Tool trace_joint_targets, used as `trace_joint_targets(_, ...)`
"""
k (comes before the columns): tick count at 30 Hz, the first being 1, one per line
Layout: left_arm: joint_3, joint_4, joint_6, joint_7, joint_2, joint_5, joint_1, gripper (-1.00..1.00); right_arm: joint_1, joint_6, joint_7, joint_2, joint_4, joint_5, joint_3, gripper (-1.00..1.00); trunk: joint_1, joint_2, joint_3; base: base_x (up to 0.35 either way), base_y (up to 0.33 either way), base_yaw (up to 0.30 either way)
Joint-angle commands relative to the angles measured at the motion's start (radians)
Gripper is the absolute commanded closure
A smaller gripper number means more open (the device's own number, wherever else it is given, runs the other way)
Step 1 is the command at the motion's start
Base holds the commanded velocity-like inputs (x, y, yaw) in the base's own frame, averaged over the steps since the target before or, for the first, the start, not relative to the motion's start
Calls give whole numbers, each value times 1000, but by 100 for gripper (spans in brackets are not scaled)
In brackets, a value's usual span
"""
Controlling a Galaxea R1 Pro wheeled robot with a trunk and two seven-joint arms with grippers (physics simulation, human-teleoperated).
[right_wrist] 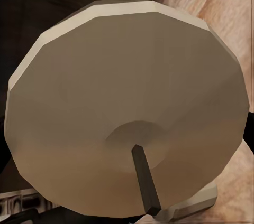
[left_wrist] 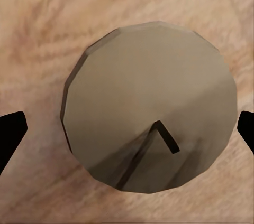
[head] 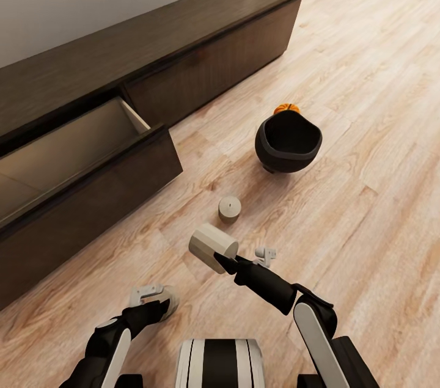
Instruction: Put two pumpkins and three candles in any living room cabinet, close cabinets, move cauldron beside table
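I have the right gripper clamped on a candle, which it carries tilted on its side above the floor, a short way out from the open drawer of the cabinet. The right wrist view looks straight onto that candle's flat end with its dark wick. My left gripper hangs low over a second candle; in the left wrist view the jaws stand spread wide to either side of it without touching, so that one is not yet held. A third candle stands upright on the floor between the carried one and the cauldron.

By my reckoning the job is barely begun. The part of the drawer I can see holds nothing, one pumpkin peeks out just behind the cauldron, and I cannot see the other. All three candles, both pumpkins, closing the drawer and moving the cauldron to a table are left.

The candles are squat, faceted cylinders in a matt beige wax. The cauldron is a smooth black pot with a wide mouth and a swollen belly. The cabinet is dark, grained wood with a pale interior, and the floor is light plank with strong grain.
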Motion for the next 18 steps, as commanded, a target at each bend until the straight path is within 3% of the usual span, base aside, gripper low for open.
trace_joint_targets(1, 2, -1, 5, 2, -1, 9, 0, -100, -1, 7, 0, 0, 0, -10, -1, 100, 0, 0, -1, 0, 0, 0)
trace_joint_targets(18, 2, 0, 0, -1, -1, 10, 0, -100, 0, 7, -1, 1, 0, -10, -1, 100, 0, 0, -5, 0, 0, 0)
